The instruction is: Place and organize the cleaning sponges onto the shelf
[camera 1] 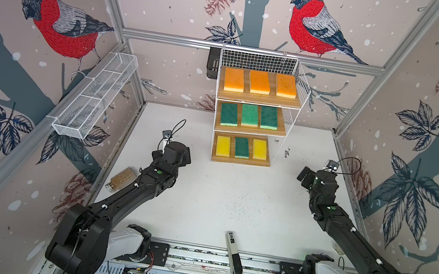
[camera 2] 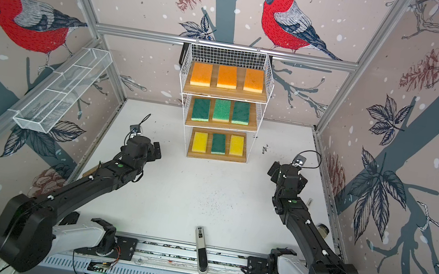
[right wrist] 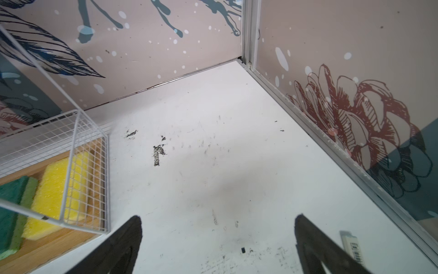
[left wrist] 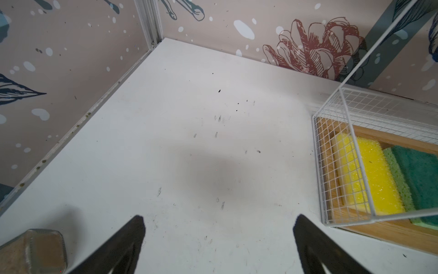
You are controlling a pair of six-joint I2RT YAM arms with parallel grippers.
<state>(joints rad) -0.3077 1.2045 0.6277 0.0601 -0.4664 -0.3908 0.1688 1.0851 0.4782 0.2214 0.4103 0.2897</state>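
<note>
Space well behind both pincers, at the near edge of the table [camera 1: 216,203], is taken by a slim white-and-black handheld device [camera 1: 233,254], laid partly over the mounting rail [camera 1: 193,252]. Behind the left pincer [left wrist: 219,218] and to its left, a jar [camera 1: 121,179] of brown grains is seen lying on its side beside that arm. The left pincer is held above bare tabletop with its jaws spread wide and nothing between them; only scuffed white surface is seen in the gap. The right pincer [right wrist: 218,217] is held likewise, wide apart and empty, and a small barcoded label [right wrist: 353,246] is seen lying just to its right.

Ahead, between the two pincers, the shelf [camera 1: 241,161] is set at the far end of the table: to the right of the left pincer and to the left of the right one, apart from both. All nine cleaning sponges [camera 1: 249,115] are found on it. On the lowest board, nearest the pincers, a green sponge [camera 1: 241,147] is flanked by two yellow sponges [camera 1: 223,146] [camera 1: 259,149]. On the middle board three green-topped sponges [camera 1: 229,114] are laid side by side. On the top board, farthest off, three orange sponges [camera 1: 259,82] are set in a row. Far to the left of the left pincer and higher up, a long white mesh trough [camera 1: 95,98] is mounted.
</note>
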